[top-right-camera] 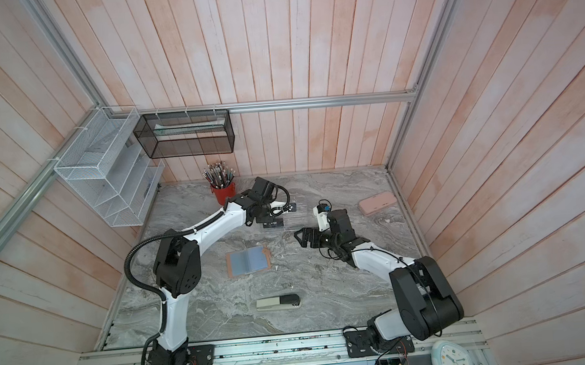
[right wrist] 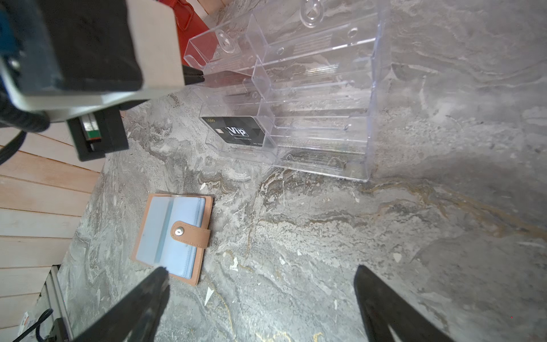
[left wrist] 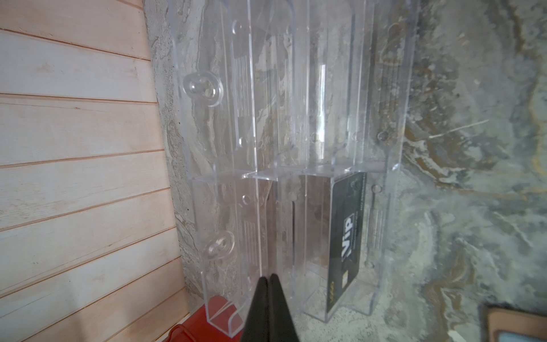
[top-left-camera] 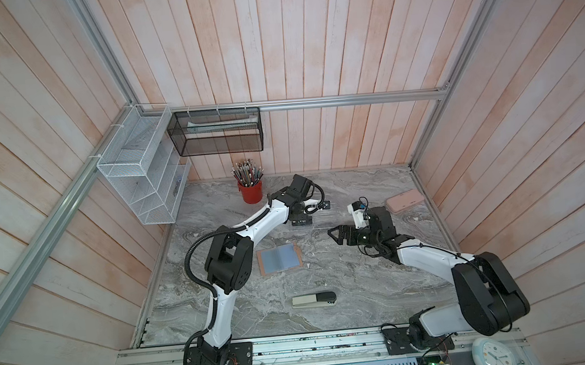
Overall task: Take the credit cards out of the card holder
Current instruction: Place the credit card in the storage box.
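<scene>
While the left gripper (left wrist: 269, 277) reaches into a clear acrylic slotted rack (left wrist: 296, 88) toward the back of the grey marbled tabletop (top-left-camera: 362, 291), its black fingers are pinched tight on what looks like a thin red plastic card (right wrist: 225, 79), seen edge-on inside one rack slot. A black plastic card (right wrist: 233, 130) printed "VIP" leans in a neighbouring slot. The small tan-pink leather-look card holder (top-left-camera: 279, 260) lies opened flat near the table's middle, well apart from the rack. Its bluish clear sleeves face up and its snap tab is folded over them; whether any card sits inside the sleeves cannot be told. The right gripper (right wrist: 260, 269) hovers above bare tabletop beside the holder, fingers spread wide, grasping nothing.
</scene>
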